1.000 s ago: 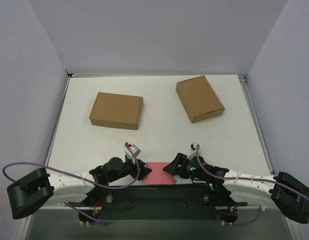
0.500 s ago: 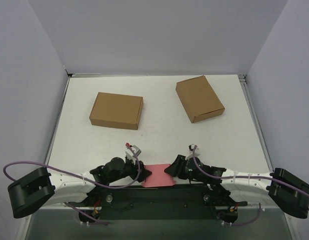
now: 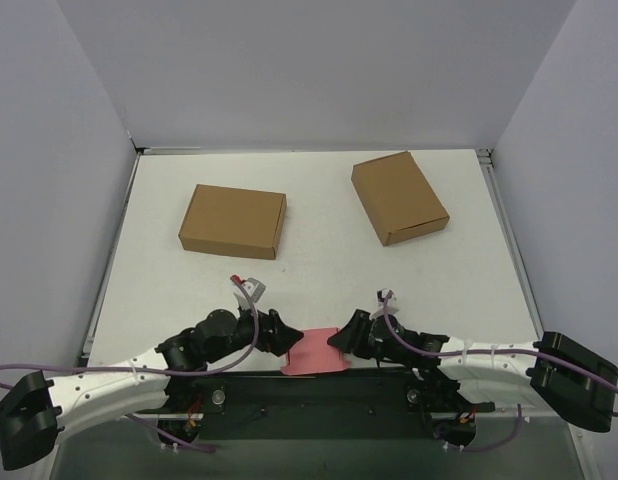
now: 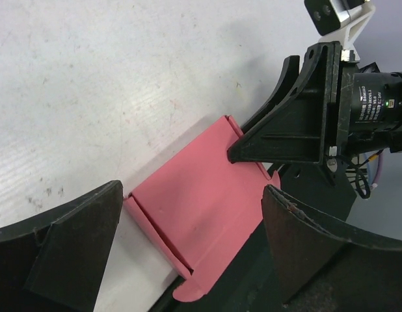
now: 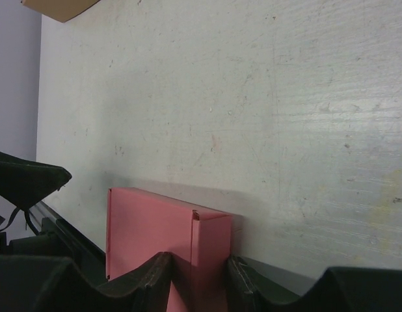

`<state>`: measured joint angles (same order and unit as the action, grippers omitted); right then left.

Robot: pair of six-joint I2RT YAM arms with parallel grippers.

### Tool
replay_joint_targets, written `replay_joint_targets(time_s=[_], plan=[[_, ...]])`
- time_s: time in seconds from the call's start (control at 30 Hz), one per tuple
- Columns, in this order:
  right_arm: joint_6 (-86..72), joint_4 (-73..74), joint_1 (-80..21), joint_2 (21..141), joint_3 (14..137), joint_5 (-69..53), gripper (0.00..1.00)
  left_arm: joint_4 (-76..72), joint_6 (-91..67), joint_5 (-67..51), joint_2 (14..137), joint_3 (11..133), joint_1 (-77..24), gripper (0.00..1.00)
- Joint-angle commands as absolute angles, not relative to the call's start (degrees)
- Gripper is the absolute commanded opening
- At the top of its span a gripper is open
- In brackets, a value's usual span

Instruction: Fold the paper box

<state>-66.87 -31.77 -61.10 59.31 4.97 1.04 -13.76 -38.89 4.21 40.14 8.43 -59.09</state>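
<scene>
The pink paper box (image 3: 314,352) lies at the table's near edge between my two grippers, its near side hanging over the edge. In the left wrist view the box (image 4: 201,208) is folded flat-topped, with a rounded tab sticking out at its near corner. My left gripper (image 3: 287,340) is open, its fingers (image 4: 71,227) spread wide on either side of the box's left end, not touching it. My right gripper (image 3: 341,340) is shut on the box's right end wall (image 5: 211,240), which stands between its fingertips (image 5: 152,273).
Two larger brown cardboard boxes lie closed at the back of the table, one at the left (image 3: 233,220) and one at the right (image 3: 399,197). The black arm mount (image 3: 319,395) runs just below the table's near edge. White walls enclose the table.
My left arm has swung round and its gripper has risen a little beside the box's left end. The pink box has tilted slightly. The right gripper has closed on the box.
</scene>
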Motion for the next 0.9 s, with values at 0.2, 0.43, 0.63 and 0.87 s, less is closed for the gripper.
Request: replay_joint_targets(time_s=[0.2, 0.43, 0.63, 0.87], plan=[[-69.43, -20.68, -60.47, 44.68, -2.11, -0.97, 0.05, 3.83, -51.76, 0.79, 27.96, 11.07, -56.87, 0.97], [-70.49, -15.12, -60.21, 35.6, -2.64, -0.26, 0.03, -1.56, -56.15, -1.83, 23.9, 6.34, -56.6, 0.97], [-70.66, -13.71, -60.12, 33.22, -2.02, -0.18, 0.03, -8.77, -57.74, -4.65, 29.79, 4.31, -56.43, 0.97], [-69.61, -10.55, -60.12, 29.27, 2.45, -0.18, 0.03, -10.36, -59.67, -5.01, 30.59, 4.92, -56.51, 0.97]])
